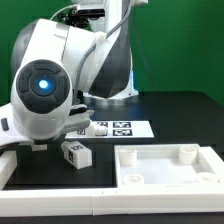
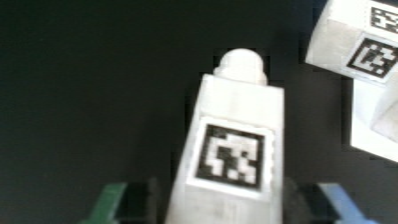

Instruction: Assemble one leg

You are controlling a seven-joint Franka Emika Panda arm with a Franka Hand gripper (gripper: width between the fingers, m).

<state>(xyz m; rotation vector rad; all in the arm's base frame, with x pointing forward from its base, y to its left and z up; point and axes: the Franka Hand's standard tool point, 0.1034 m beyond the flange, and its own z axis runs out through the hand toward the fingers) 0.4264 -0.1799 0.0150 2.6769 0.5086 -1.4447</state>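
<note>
In the wrist view a leg [image 2: 235,140], a white block with a black-and-white tag on its side and a rounded peg at one end, lies on the black table between my fingers. My gripper [image 2: 226,192] is open. The green finger [image 2: 116,203] and the blue finger [image 2: 338,203] stand on either side of the leg, with a dark gap on each side. Another tagged white leg [image 2: 365,45] lies close by. In the exterior view one leg [image 1: 75,153] lies on the table beside the arm. The arm's bulk hides the gripper there.
The large flat white panel [image 1: 165,168] with round corner sockets lies at the exterior view's front right. The marker board [image 1: 115,128] lies behind it by the robot base. A white part [image 1: 10,165] sits at the exterior view's left edge.
</note>
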